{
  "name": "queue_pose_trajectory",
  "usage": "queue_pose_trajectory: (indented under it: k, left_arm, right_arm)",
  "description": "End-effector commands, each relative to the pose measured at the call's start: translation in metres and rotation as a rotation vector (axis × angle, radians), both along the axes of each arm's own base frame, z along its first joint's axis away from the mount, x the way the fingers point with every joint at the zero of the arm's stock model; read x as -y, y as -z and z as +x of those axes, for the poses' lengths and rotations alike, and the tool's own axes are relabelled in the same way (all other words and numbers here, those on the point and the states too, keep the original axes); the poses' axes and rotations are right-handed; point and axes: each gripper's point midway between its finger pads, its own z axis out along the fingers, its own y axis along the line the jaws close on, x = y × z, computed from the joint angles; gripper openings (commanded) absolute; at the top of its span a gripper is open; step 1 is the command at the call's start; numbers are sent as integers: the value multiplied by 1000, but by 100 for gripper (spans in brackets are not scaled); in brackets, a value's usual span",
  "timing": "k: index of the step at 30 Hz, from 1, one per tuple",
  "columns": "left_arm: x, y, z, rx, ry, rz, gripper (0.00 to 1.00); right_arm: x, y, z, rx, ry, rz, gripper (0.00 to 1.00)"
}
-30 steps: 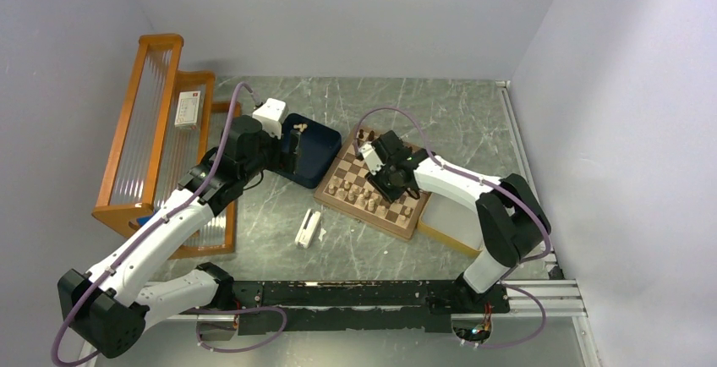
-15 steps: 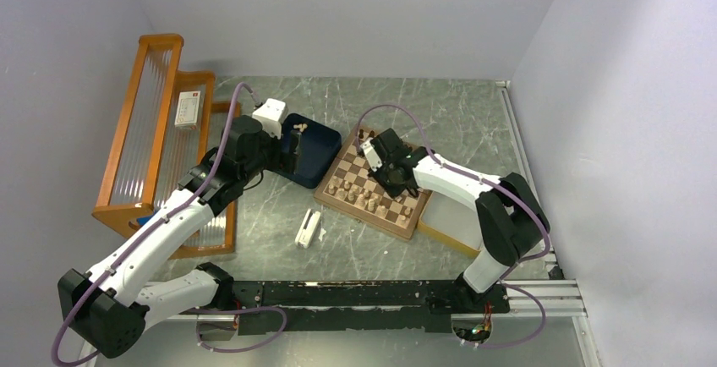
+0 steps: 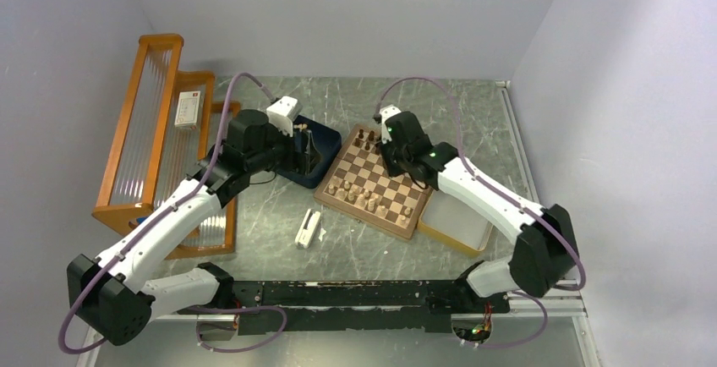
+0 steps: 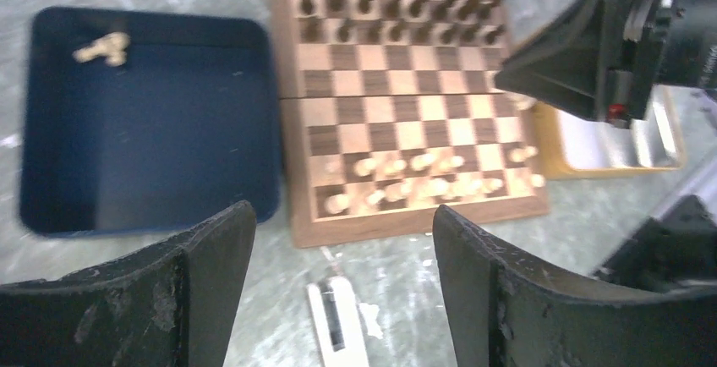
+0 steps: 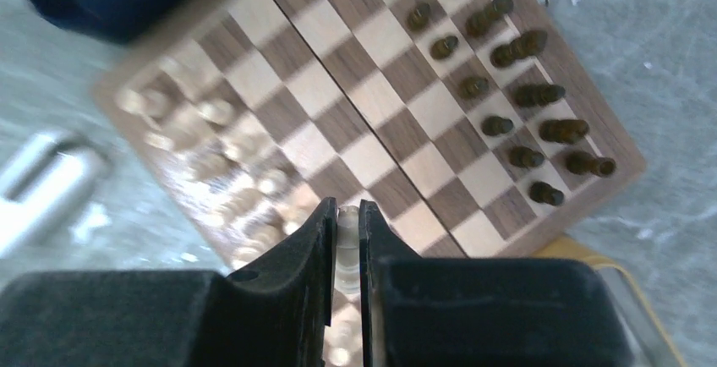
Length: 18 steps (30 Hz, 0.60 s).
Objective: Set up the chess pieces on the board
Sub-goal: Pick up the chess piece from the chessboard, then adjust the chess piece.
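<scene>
The board (image 3: 380,168) lies mid-table, with dark brown chess pieces (image 3: 365,137) in two rows at its far corner and pale tan pieces (image 3: 359,197) along its near-left side. My right gripper (image 3: 397,157) hangs above the board's far half. In the right wrist view it (image 5: 344,208) is shut on a pale tan piece (image 5: 347,227), held over the board (image 5: 338,88). My left gripper (image 3: 306,156) is open and empty (image 4: 342,215) above the dark blue tray (image 4: 144,130), where a few pale pieces (image 4: 101,46) lie in the far corner.
A white flat object (image 3: 308,228) lies on the table near the board's left corner. A pale yellow-rimmed tray (image 3: 457,225) sits at the board's right. An orange wooden rack (image 3: 152,130) stands at the left edge.
My right gripper has risen and moved toward the far side of the board, with the pale piece in it. My left gripper has shifted right over the blue tray.
</scene>
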Motion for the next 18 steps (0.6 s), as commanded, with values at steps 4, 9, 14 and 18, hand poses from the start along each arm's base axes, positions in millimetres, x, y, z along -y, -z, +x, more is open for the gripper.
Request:
queue_pose_trajectory:
  k: [4,9,14,18]
  left_arm:
    - [65,-49,-23,-15,287,-327,77]
    - [84,-53,-33,-40,407,-428,74]
    - [97,-52,-40,-52,489,-480,72]
    - [106,-47,-44,-80,553,-505,71]
  right_arm:
    - [-62,-89,-7,83,52,620,0]
    - [-83,-137,-19,114,13,938,0]
    - [-87,-154,-21,108,41,1087,0]
    - [-92,-159,-24,86,25,1146,0]
